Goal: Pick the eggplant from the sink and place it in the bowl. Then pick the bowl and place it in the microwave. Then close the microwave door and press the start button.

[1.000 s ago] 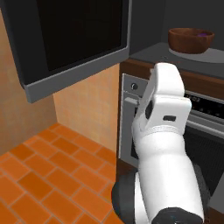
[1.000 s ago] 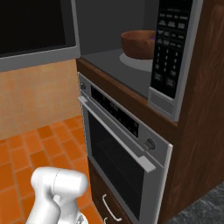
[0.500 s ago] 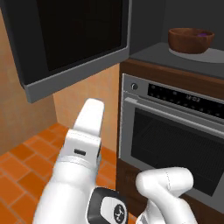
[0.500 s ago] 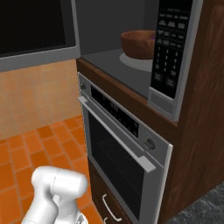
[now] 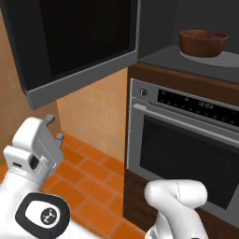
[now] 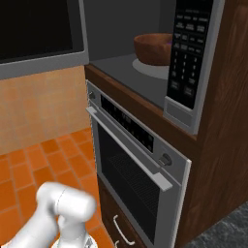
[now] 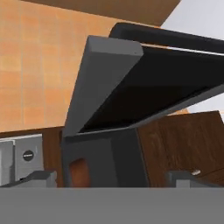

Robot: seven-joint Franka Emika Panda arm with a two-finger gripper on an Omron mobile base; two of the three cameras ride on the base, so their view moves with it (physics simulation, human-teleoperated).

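Observation:
The dark brown bowl stands on the turntable inside the open microwave. A bit of the purple eggplant shows over its rim. The microwave door hangs wide open to the left, black glass in a grey frame. My gripper sits low at the left, below the door's lower edge, pointing up at it. It is open, fingers wide apart and holding nothing. The sink is out of view.
The steel oven with its bar handle sits under the microwave. The microwave's keypad is to the right of the cavity. Brown wood cabinet frames both. Orange tiled floor and wall lie to the left.
My arm has swung from in front of the oven down and to the left. The gripper now sits under the open door. Bowl and door have not moved.

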